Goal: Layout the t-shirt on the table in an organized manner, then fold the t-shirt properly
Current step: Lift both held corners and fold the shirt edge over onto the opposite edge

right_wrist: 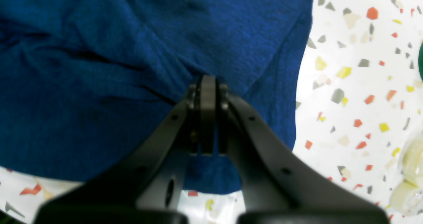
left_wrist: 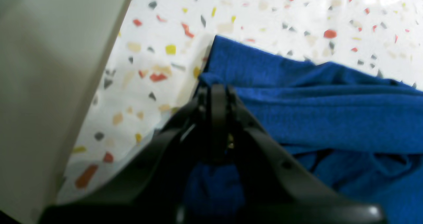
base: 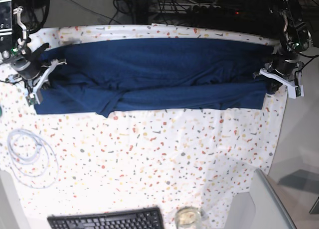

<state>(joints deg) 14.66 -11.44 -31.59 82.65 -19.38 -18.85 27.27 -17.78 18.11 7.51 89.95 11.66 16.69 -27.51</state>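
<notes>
Overhead and wrist views of the layout stage. The t-shirt [base: 154, 74] lies as a long dark navy band across the far half of the counter [base: 164, 149], running nearly from one side edge to the other, its near edge bunched into folds and wrinkles around the middle. The left hand [base: 273, 75] sits at the end of the band by the counter's far corner on that arm's side; in its wrist view the jaws are pressed together, pinching a ridge of the t-shirt's fabric close to its corner. The right hand [base: 41, 72] sits at the opposite end, near the other side edge; its wrist view shows the jaws likewise pressed together on a pinch of blue cloth just inside the garment's edge. A black keyboard [base: 107, 220] lies at the near edge, a small glass jar [base: 188, 217] just beside it, and a coil of clear cable [base: 30, 152] lies near the side edge below the right hand.

Step in hand, as judged: stretching and flattening the garment, with folding not yet begun. The next move probably calls for both hands to draw apart evenly, or pull the cloth toward the near edge, so that the central wrinkles open without either pinch slipping.
</notes>
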